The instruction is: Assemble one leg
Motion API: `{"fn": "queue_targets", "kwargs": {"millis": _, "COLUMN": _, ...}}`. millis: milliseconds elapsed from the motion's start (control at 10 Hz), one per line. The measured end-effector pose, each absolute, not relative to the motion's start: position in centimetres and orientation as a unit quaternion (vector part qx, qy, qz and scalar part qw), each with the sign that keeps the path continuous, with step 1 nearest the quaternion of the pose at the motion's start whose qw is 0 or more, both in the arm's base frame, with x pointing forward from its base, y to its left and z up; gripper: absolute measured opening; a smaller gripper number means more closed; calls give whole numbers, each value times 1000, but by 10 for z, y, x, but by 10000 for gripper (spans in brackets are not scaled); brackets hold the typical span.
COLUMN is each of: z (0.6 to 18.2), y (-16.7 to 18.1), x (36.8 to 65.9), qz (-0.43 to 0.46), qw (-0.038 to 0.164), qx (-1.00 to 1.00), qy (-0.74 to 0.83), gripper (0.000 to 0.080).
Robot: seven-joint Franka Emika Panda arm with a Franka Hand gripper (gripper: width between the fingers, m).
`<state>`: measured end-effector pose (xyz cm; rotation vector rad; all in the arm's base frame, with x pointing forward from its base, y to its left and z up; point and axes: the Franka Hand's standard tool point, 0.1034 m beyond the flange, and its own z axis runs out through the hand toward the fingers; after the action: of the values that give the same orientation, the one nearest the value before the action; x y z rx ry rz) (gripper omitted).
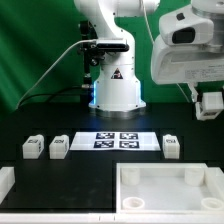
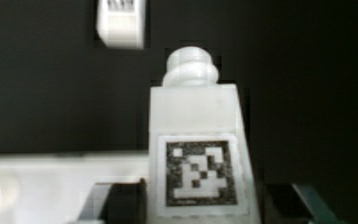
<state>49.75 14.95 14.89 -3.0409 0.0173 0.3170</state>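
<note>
Gripper clenched on leg, fingers pressing both sides, tag facing wrist camera.

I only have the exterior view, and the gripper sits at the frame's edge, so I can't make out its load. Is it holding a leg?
Observer: Yes. In the wrist view a leg sits between the fingers of the gripper, its tag facing the camera.
Operator: Which end sticks out?
Observer: The peg end; it points away from the gripper.
</note>
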Motion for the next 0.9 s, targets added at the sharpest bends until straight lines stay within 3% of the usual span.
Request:
{"fn": "queue_targets", "kwargs": {"millis": 100, "z": 152, "y": 148, "x": 498, "qz": 55, "qw": 46, "qx": -997, "qy": 0, "gripper": 292}}
{"fn": "queue_targets", "kwargs": {"millis": 300, "z": 180, "y": 121, "x": 547, "qz": -48, "qw": 56, "qx": -997, "qy": -7, "gripper": 293}}
{"fn": "queue_targets", "kwargs": {"millis": 500, "z": 194, "y": 122, "x": 580, "qz": -152, "qw": 66, "qx": -986, "qy": -4, "gripper": 293}}
{"fn": "queue_targets", "kwargs": {"millis": 700, "z": 191, "y": 125, "x": 574, "qz": -254, "qw": 73, "qx": -964, "qy": -5, "gripper": 293}}
{"fn": "queue_targets", "kwargs": {"millis": 900, "z": 189, "y": 126, "x": 573, "qz": -284, "qw": 76, "qx": -956, "qy": -5, "gripper": 293}}
